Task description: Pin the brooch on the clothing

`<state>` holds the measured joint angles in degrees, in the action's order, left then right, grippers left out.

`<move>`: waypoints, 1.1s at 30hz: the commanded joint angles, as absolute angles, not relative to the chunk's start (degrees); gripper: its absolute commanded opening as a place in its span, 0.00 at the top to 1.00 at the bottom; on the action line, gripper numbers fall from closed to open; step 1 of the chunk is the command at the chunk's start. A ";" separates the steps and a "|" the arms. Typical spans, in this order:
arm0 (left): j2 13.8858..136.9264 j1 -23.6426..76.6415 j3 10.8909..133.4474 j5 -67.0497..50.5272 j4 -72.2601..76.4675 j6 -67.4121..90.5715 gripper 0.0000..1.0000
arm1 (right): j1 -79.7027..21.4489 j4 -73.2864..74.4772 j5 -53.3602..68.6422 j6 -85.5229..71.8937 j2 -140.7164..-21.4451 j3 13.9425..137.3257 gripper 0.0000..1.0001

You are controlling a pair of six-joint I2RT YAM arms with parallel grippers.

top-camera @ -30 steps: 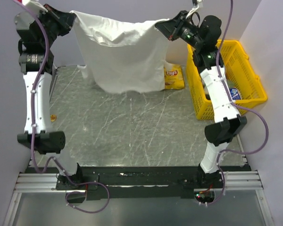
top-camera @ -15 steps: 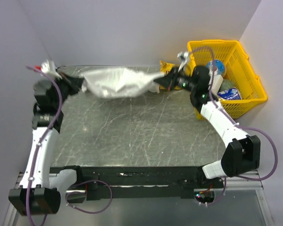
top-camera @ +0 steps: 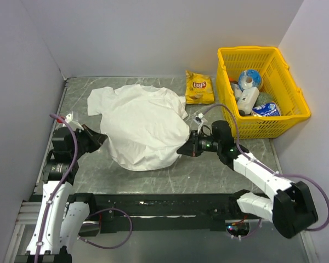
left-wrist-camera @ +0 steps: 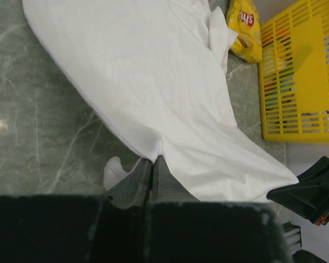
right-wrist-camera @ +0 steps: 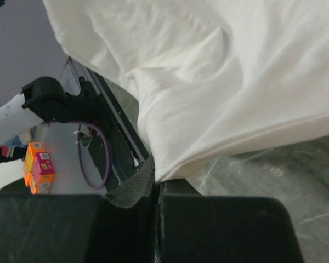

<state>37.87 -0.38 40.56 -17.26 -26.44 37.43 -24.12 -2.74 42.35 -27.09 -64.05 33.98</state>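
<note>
The white T-shirt (top-camera: pixel 142 123) lies only partly on the grey table, neck end towards the back. My left gripper (top-camera: pixel 101 138) is shut on the shirt's near-left edge, raised above the table. My right gripper (top-camera: pixel 181 149) is shut on its near-right edge. In the left wrist view the closed gripper (left-wrist-camera: pixel 153 160) pinches a fold of the shirt (left-wrist-camera: pixel 153 76). In the right wrist view the closed gripper (right-wrist-camera: pixel 157 178) pinches the layered hem of the shirt (right-wrist-camera: pixel 219 82). The brooch is not in view in any frame.
A yellow crisp bag (top-camera: pixel 198 87) lies behind the shirt's right side. A yellow basket (top-camera: pixel 285 118) holding several items stands at the back right. Walls close the table at the left, back and right. The black rail runs along the near edge (top-camera: pixel 170 203).
The shirt was held up high between both grippers. Both arms came down and towards the near edge, and the shirt now lies only partly on the table, its near edge in the air, still gripped at both corners.
</note>
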 commanded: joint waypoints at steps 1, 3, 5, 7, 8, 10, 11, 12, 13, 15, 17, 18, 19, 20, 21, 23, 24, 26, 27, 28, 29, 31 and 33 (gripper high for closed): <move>35.51 1.30 39.72 -20.91 -33.90 39.46 0.99 | -24.61 4.11 40.70 -25.58 -57.93 33.31 1.00; 35.42 1.32 40.69 -20.05 -36.99 39.90 0.99 | -24.78 8.78 40.00 -24.96 -56.26 32.79 1.00; 35.77 1.41 41.57 -18.12 -43.49 39.64 0.99 | -24.87 11.68 39.73 -24.70 -55.37 31.21 1.00; 36.30 1.41 43.06 -16.18 -47.62 39.38 0.99 | -24.96 13.00 40.43 -25.40 -54.50 28.32 1.00; 36.21 1.32 43.33 -15.91 -50.33 39.55 0.99 | -25.22 13.01 40.78 -26.71 -54.32 27.08 1.00; 35.25 1.32 43.07 -14.60 -52.02 39.81 0.99 | -25.57 12.83 40.96 -27.94 -53.44 24.10 1.00; 34.98 1.41 42.98 -13.98 -53.86 39.81 0.99 | -26.10 12.66 41.13 -29.34 -53.09 23.04 1.00; 34.63 1.32 43.15 -13.19 -54.92 39.81 0.99 | -26.36 12.57 41.22 -30.05 -52.82 21.98 1.00; 34.28 1.41 43.33 -12.49 -56.15 39.90 0.99 | -26.54 13.53 41.13 -30.49 -52.04 20.41 1.00; 33.14 1.41 43.51 -12.48 -58.87 40.08 0.99 | -27.07 14.93 40.70 -31.29 -50.89 19.17 1.00; 32.35 1.41 43.68 -11.69 -60.37 39.99 0.98 | -27.07 18.45 39.99 -31.46 -48.96 18.37 1.00; 31.73 1.32 43.77 -11.17 -62.30 39.90 0.98 | -27.07 19.41 39.90 -31.38 -48.43 18.37 1.00; 31.38 1.32 43.77 -10.81 -62.92 39.73 0.97 | -27.07 21.25 39.73 -31.64 -47.38 18.37 1.00; 31.20 1.32 43.77 -10.55 -63.63 39.73 0.96 | -27.07 21.97 39.64 -31.73 -46.94 18.37 1.00; 30.42 1.32 43.60 -10.63 -64.50 39.55 0.96 | -27.07 22.23 39.99 -31.64 -46.59 18.37 1.00; 29.62 1.32 43.33 -10.63 -65.47 38.33 0.85 | -27.07 23.46 39.99 -31.12 -46.05 18.19 0.99; 29.01 1.41 44.20 -9.24 -66.09 38.15 0.73 | -26.98 24.16 39.99 -30.50 -46.32 18.45 0.95; 28.83 1.41 45.61 -6.69 -68.28 37.27 0.35 | -27.16 25.92 39.99 -29.53 -46.67 19.68 0.62; 28.74 1.75 46.92 -5.55 -68.81 37.70 0.26 | -27.16 25.75 40.86 -29.71 -45.97 19.77 0.53; 28.65 1.76 47.46 -5.62 -67.77 37.88 0.14 | -27.25 26.19 40.09 -30.23 -45.36 20.30 0.44; 28.83 1.76 48.59 -5.28 -67.24 38.14 0.09 | -27.42 27.06 38.86 -30.41 -44.57 20.91 0.27; 29.44 1.76 49.39 -5.01 -65.58 38.76 0.04 | -27.42 28.21 36.66 -31.20 -41.93 22.41 0.16; 31.89 1.76 49.92 -5.88 -61.36 38.58 0.04 | -27.33 28.91 34.64 -30.42 -40.26 25.55 0.05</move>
